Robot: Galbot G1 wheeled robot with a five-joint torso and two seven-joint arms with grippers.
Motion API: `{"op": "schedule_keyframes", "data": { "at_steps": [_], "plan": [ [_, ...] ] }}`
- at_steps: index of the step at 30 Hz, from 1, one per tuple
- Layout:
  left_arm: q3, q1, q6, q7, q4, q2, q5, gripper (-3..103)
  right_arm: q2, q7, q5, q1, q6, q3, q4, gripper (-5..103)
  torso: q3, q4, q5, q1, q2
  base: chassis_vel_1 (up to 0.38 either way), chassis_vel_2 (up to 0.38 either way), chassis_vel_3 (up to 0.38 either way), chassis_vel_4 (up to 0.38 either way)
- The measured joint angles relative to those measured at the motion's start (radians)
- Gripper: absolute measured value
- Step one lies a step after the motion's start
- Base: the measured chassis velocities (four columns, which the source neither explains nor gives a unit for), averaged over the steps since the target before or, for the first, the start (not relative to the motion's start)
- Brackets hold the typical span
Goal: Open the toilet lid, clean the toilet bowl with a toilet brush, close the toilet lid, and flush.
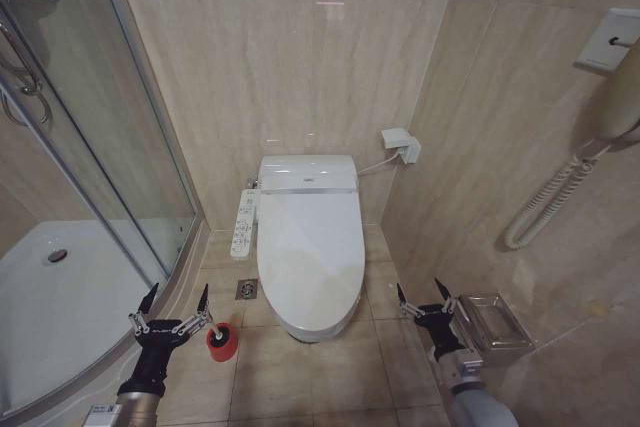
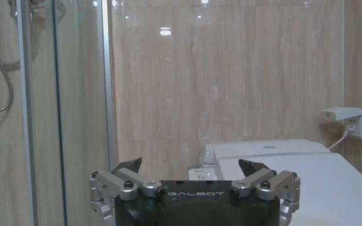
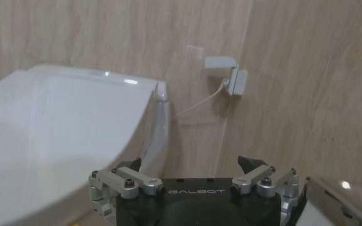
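The toilet lid (image 1: 310, 247) is a glossy white oval lying shut, so the toilet bowl's inside is hidden under it. A small red holder (image 1: 222, 341) stands on the floor at the toilet's left front. I can make out the toilet brush's handle, rising out of the holder beside one finger of my left gripper. My left gripper (image 1: 176, 303) hangs open just left of the holder, holding nothing. Right of the toilet's front, my right gripper (image 1: 424, 297) is also open and holds nothing. The wrist views show the left gripper (image 2: 190, 165) beside the lid (image 2: 332, 188) and the right gripper (image 3: 190, 164) beside the lid (image 3: 55, 132).
A white side control panel (image 1: 243, 225) sticks out on the toilet's left, above a floor drain (image 1: 247, 289). The glass shower enclosure (image 1: 90, 197) closes off the left. A wall socket (image 1: 400, 144) sits right of the tank. A metal box (image 1: 490, 322) and a wall phone (image 1: 612, 87) are on the right wall.
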Motion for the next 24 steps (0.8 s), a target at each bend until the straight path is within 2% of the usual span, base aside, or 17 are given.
{"op": "schedule_keyframes", "data": {
  "at_steps": [9,17,18,24],
  "plan": [
    [0.000,0.000,0.000,0.000,0.000,0.000,0.000,100,-0.043,0.017,-0.010,0.029,0.009,-0.075,-0.110,100,0.000,0.0001,0.0002,0.000,0.000,0.000,0.000,0.000,0.000],
    [0.000,0.000,0.000,0.000,0.000,0.000,0.000,100,-0.070,-0.047,-0.012,0.034,0.015,-0.135,-0.172,102,0.000,0.0000,0.0000,0.000,0.000,0.000,0.000,0.000,0.000],
    [0.000,0.000,0.000,0.000,0.000,0.000,0.000,100,-0.072,-0.053,-0.016,0.036,0.021,-0.148,-0.183,99,0.000,0.0000,0.0001,0.000,0.000,0.000,0.000,0.000,0.000],
    [0.000,0.000,0.000,0.000,0.000,0.000,0.000,100,-0.067,-0.071,-0.029,0.045,0.043,-0.195,-0.223,99,0.000,0.0001,0.0001,0.000,0.000,0.000,0.000,0.000,0.000]
  ]
}}
